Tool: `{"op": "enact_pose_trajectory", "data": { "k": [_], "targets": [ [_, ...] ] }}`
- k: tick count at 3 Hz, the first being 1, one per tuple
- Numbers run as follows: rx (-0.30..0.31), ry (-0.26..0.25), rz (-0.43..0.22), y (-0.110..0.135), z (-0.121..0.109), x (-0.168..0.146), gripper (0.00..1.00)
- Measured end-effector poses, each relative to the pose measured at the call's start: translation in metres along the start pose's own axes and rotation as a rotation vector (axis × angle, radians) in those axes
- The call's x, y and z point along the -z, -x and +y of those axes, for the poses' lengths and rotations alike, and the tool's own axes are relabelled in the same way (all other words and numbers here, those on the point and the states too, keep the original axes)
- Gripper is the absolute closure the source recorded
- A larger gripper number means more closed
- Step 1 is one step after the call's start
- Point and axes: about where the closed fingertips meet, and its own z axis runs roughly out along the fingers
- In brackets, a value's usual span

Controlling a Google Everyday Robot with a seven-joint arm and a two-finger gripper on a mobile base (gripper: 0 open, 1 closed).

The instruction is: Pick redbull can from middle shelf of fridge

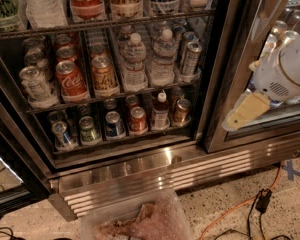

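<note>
The fridge (180, 171) stands open on its left side. The middle shelf (115, 97) holds a silver can, a red Coca-Cola can (70, 80), a gold can, two clear water bottles and, at its right end, the slim redbull can (191, 59). A second slim can stands behind it. My gripper (242, 113), white with a pale yellow end, hangs in front of the right glass door. It is to the right of the redbull can and lower than it, outside the shelf opening, and it holds nothing that I can see.
The steel door post (225, 74) stands between the gripper and the redbull can. The top shelf holds bottles and cans, and the lower shelf (115, 136) holds small cans. A clear plastic bin (140, 219) sits on the floor in front. An orange cable (240, 206) lies at the right.
</note>
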Motion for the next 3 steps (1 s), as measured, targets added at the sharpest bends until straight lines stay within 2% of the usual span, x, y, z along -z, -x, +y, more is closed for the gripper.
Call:
{"op": "enact_pose_trajectory", "data": {
  "k": [3],
  "targets": [
    [0.023, -0.046, -0.024, 0.0098, -0.0048, -0.0053, 0.0]
  ]
}}
